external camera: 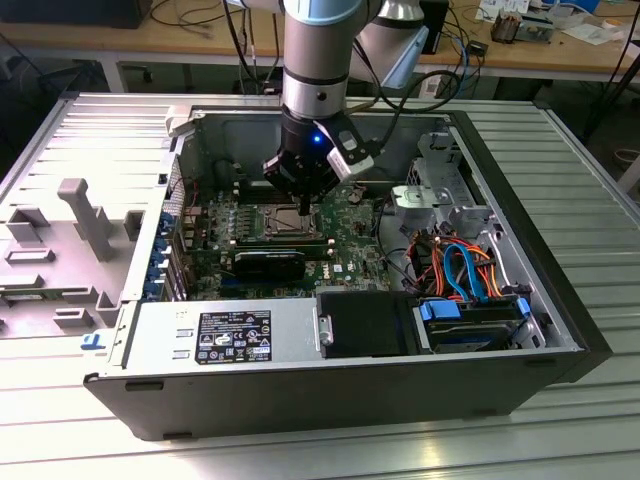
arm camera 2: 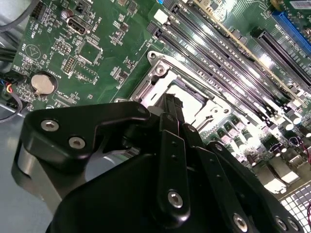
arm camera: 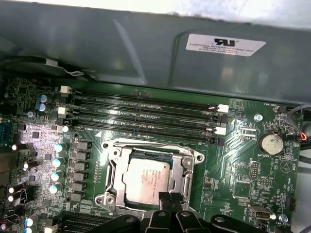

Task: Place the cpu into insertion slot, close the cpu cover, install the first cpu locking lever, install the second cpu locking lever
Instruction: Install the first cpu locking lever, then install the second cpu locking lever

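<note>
Gripper [arm camera: 167, 200], fingers together, above cpu [arm camera: 147, 180] in computer case [external camera: 300, 390] on ribbed metal table [external camera: 560, 420].

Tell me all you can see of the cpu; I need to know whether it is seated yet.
The cpu is a small flat square chip with a dull silvery metal top bearing faint print. It lies flat in the insertion slot on the green motherboard, framed by the cpu cover, through whose window its top shows. The gripper hovers at its near edge; whether the fingertips touch it cannot be told.
</note>
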